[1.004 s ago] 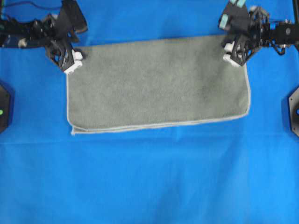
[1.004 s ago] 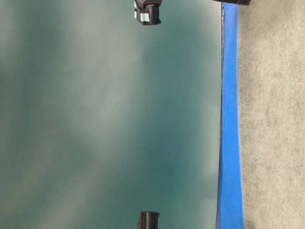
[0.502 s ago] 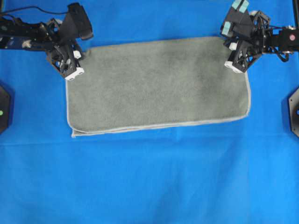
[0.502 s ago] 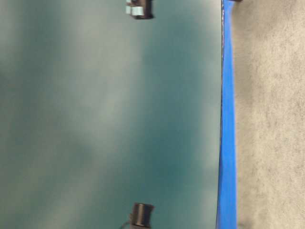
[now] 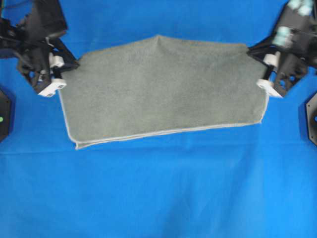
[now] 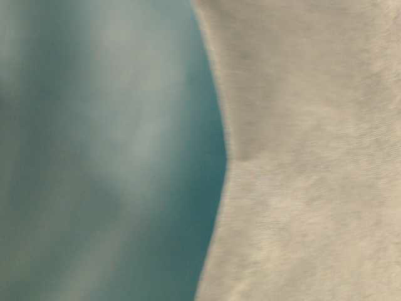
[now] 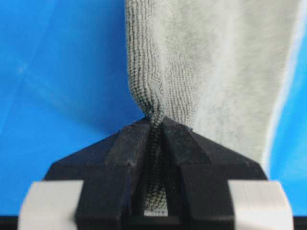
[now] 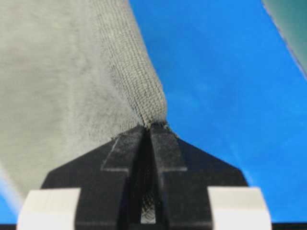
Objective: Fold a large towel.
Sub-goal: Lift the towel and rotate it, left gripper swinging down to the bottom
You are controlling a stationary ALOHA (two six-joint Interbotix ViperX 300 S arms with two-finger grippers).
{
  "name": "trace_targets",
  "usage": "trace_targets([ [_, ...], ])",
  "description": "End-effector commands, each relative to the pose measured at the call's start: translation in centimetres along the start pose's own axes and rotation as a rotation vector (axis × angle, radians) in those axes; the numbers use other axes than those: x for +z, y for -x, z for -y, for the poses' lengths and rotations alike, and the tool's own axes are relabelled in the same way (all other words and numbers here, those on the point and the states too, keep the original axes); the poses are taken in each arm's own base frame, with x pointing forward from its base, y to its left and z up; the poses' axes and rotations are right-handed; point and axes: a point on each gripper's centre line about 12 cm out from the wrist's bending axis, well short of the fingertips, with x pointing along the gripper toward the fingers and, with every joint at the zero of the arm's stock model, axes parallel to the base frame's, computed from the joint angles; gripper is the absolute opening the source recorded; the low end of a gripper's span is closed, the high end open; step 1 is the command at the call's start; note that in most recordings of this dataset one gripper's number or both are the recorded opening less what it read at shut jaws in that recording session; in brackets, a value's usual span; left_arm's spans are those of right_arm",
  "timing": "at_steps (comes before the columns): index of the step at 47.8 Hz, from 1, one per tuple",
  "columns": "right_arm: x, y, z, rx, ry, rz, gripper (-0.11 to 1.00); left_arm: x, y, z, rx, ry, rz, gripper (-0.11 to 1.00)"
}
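I see the towel (image 5: 163, 89) on the blue sheet (image 5: 158, 193), long axis running left to right, far edge lifted. My left gripper (image 7: 156, 125) and right gripper (image 8: 147, 128) are each clamped tight on a far corner.

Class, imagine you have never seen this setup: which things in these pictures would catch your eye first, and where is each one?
The towel, a big grey-green cloth, fills the middle of the bright blue sheet; its far edge is lifted and peaks in the centre. The left gripper pinches its far left corner and the right gripper its far right corner, jaws shut on bunched cloth in both wrist views. In the table-level view, raised towel fills the right side.
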Motion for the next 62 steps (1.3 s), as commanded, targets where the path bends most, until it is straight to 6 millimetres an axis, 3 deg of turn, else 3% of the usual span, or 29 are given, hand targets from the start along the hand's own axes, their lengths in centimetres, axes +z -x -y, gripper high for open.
trace_targets([
  [1, 1.3, 1.8, -0.5, 0.04, -0.008, 0.063, 0.02, 1.1, 2.0, 0.7, -0.024, 0.003, 0.06, 0.06],
  [6, 1.9, 1.7, -0.3, 0.039, -0.009, 0.1, 0.02, 1.2, 2.5, 1.6, -0.052, 0.003, 0.08, 0.06],
  [11, 3.1, 0.9, 1.2, -0.019, -0.037, 0.129, 0.02, 1.2, 2.4, 3.4, -0.107, -0.003, 0.087, 0.06],
  [18, 5.4, -0.2, 4.5, -0.114, -0.122, 0.184, 0.02, 1.1, 2.5, 7.9, -0.242, -0.024, 0.117, 0.06],
  [32, 10.2, -3.3, 8.1, -0.17, -0.152, 0.279, 0.02, 1.9, 2.1, 17.2, -0.495, -0.092, 0.199, 0.06],
  [38, 12.1, -5.3, 9.3, -0.202, -0.137, 0.279, 0.02, 3.3, 1.0, 20.3, -0.532, -0.112, 0.205, 0.06],
  [49, 15.9, -7.7, 10.3, -0.236, -0.102, 0.298, 0.02, 7.7, -0.8, 27.1, -0.587, -0.158, 0.227, 0.06],
  [56, 16.4, -8.0, 10.4, -0.243, -0.088, 0.301, 0.02, 9.1, -1.7, 29.4, -0.582, -0.169, 0.192, 0.06],
  [62, 15.8, -7.9, 10.6, -0.265, -0.069, 0.269, 0.02, 10.2, -2.7, 30.8, -0.586, -0.163, 0.194, 0.05],
])
